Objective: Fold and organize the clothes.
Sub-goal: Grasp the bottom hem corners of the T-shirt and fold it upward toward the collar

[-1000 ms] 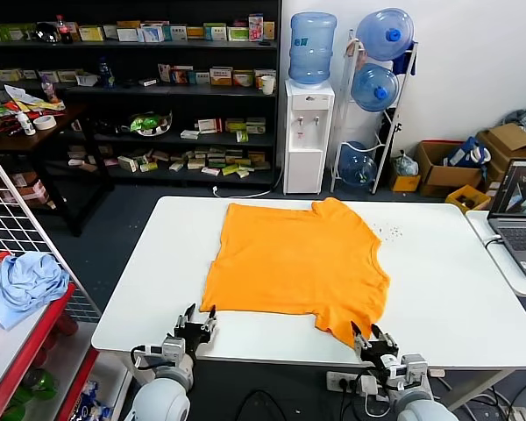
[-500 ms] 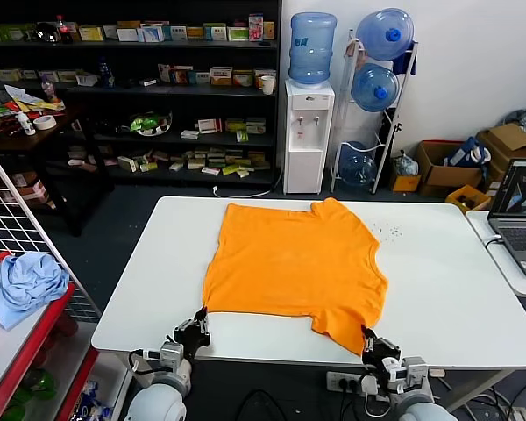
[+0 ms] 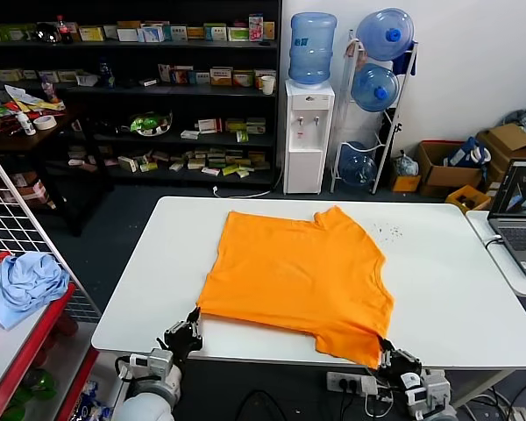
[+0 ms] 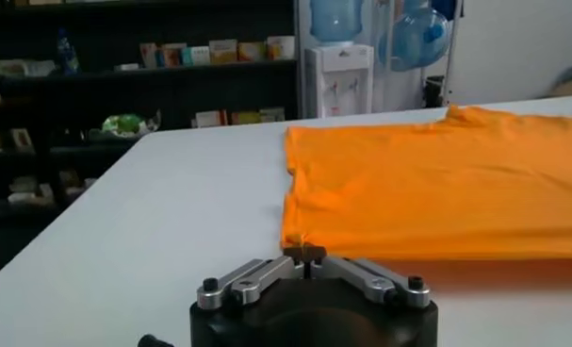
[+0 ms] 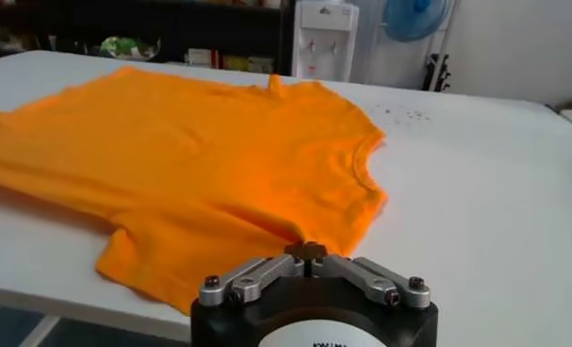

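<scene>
Orange cotton T-shirt (image 3: 300, 279) lies spread flat on the white bench (image 3: 456, 272), skewed a bit: collar end toward the right, hem toward the left, so its long axis runs roughly left to right.

Left gripper (image 3: 186, 331) sits at the near bench edge, right at the shirt's near-left hem corner. In the left wrist view the left gripper (image 4: 305, 253) has its fingers clenched together, w/ the orange corner lying just ahead of the tips; looks like a pinch on that corner, but the cloth betw. the fingers isn't clearly visible.

Right gripper (image 3: 394, 358) is at the near-right corner, where a flap of the shirt reaches the bench edge. The right wrist view shows the right gripper (image 5: 306, 251) w/ fingers also clenched, fabric bunching up to the tips — prob. gripping the corner, same caveat.

Key relation: most of the shirt lies ahead of both sets of fingers, i.e. away from the robot, one arm per near corner, each about equally close to its own corner. Judgement: the next move prob. lifts the near edge and carries it fwd toward the far side for a first fold; a weak pinch on either side could let that corner slip and skew the crease.
</scene>
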Motion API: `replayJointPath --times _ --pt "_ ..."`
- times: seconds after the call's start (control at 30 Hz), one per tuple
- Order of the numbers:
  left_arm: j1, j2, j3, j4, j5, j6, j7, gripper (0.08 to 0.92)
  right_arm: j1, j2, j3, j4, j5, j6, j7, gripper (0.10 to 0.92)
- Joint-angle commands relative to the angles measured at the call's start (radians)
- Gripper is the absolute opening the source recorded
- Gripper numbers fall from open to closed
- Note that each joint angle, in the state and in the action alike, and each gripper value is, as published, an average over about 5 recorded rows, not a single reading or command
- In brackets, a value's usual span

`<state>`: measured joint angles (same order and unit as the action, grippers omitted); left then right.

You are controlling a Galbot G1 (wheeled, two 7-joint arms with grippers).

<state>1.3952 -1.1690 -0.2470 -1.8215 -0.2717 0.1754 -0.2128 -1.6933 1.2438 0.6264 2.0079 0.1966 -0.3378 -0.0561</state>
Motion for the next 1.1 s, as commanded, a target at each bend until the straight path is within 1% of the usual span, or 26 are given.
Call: replayJointPath --times 0.03,0.13,0.3,0.4,0.67,1.1 --pt "0.116 0.025 -0.004 -0.081 0.015 -0.008 -0.002 0.092 -0.119 -0.026 0.02 0.078 -0.02 -0.002 0.006 0.125" --pt "0.134 0.026 -0.007 -0.104 0.027 -0.014 -0.002 0.092 -0.136 -0.033 0.029 0.115 -0.021 0.004 0.013 0.125" --pt "0.093 0.015 -0.002 -0.096 0.038 -0.018 -0.001 0.092 -0.077 -0.054 0.043 0.129 0.002 0.014 0.025 0.125" --pt "0.054 0.01 0.009 -0.07 0.038 -0.022 0.002 0.092 -0.012 -0.084 0.041 0.087 0.025 0.03 0.02 0.125" --pt "-0.056 -0.015 0.039 0.028 0.041 -0.027 0.001 0.092 0.186 -0.143 0.013 -0.093 0.039 0.125 -0.002 0.125" --pt "-0.171 -0.009 0.075 0.159 0.023 -0.02 -0.002 0.092 0.381 -0.146 -0.081 -0.287 0.045 0.15 -0.01 0.125"
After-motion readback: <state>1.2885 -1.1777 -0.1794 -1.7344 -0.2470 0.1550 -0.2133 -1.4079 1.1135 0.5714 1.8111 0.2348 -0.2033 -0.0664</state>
